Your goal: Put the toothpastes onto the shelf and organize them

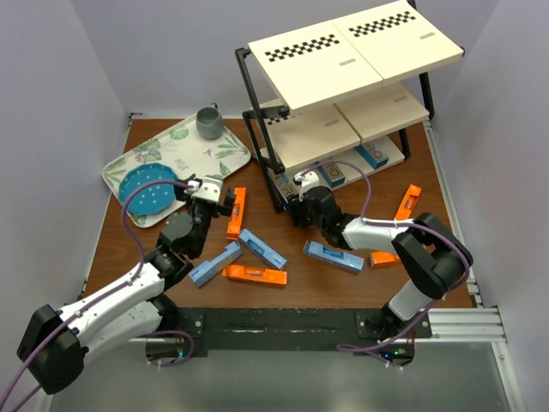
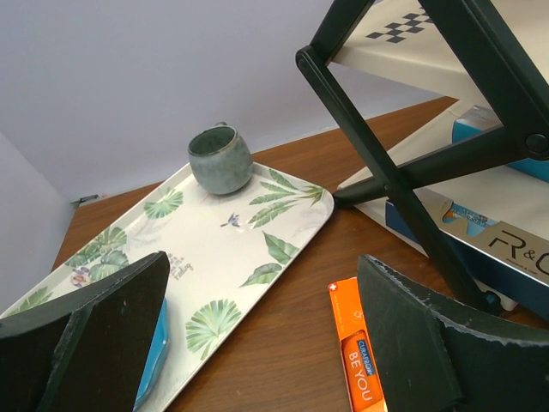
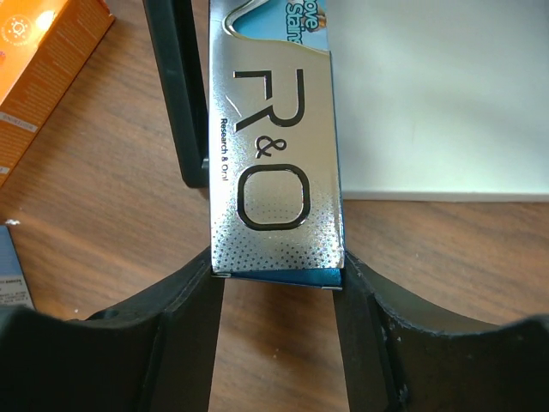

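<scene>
Right wrist view: right fingers (image 3: 171,343) pinch the near end of the silver carton (image 3: 274,172), at the front of the shelf's (image 3: 176,86) bottom tier. Light, stiff, glossy card, probably slippery; best held by its narrow sides. Left fingers (image 2: 111,335) wide, empty, left of shelf.

Bright even light, soft faint shadows, glare on silver carton (image 3: 274,154), sharp focus

The silver carton's (image 3: 274,172) far end runs out of view. A finger (image 2: 103,343) of the left gripper (image 2: 262,292) hides most of the blue plate (image 2: 154,352).
</scene>
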